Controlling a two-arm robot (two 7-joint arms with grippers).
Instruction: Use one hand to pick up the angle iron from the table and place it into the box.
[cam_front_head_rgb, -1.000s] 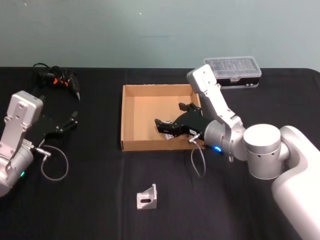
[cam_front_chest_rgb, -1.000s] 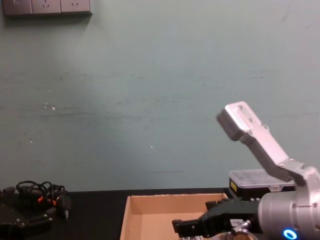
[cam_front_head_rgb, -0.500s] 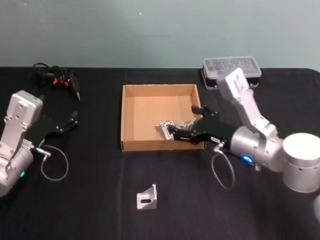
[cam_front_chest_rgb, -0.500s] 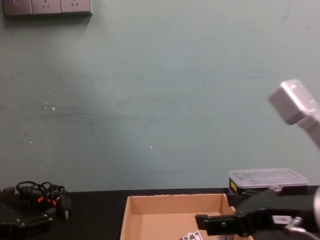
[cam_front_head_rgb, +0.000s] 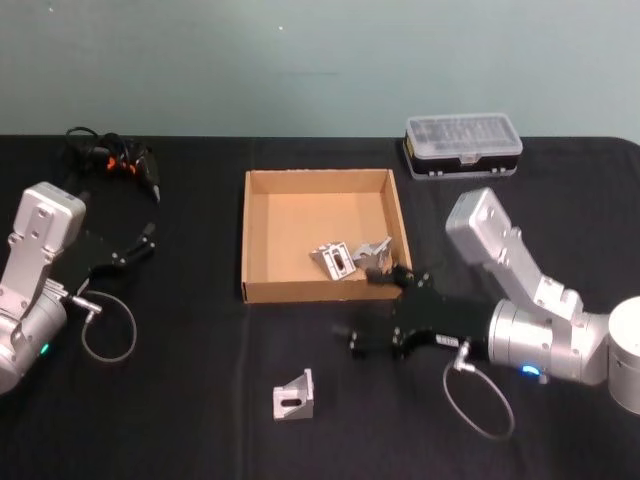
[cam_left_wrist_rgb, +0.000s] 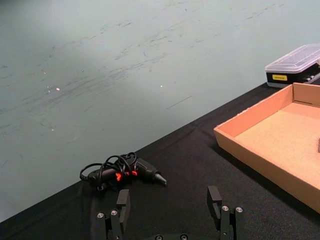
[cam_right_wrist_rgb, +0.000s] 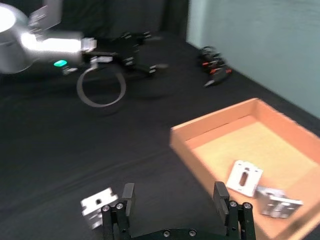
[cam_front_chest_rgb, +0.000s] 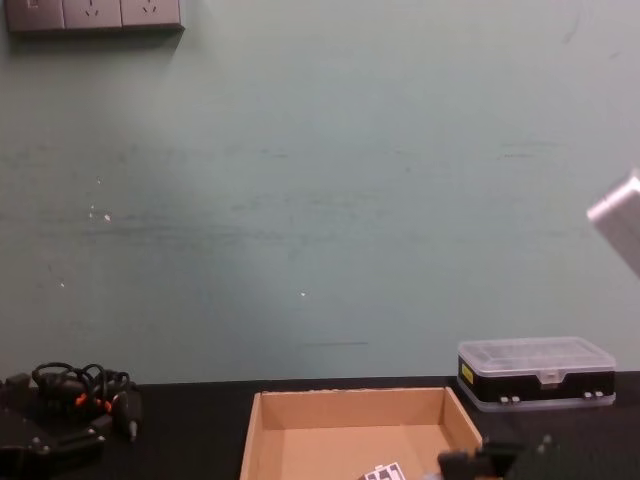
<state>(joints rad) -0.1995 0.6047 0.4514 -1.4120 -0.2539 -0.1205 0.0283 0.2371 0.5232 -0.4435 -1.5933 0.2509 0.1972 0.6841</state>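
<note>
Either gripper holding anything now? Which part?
Nothing held. The right gripper is open and empty above the table near the loose angle iron; left gripper open, empty, parked at left.

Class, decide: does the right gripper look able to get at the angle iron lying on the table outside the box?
Probably yes. The right gripper is open above the table in front of the box, and the angle iron lies close by with nothing between them.
</note>
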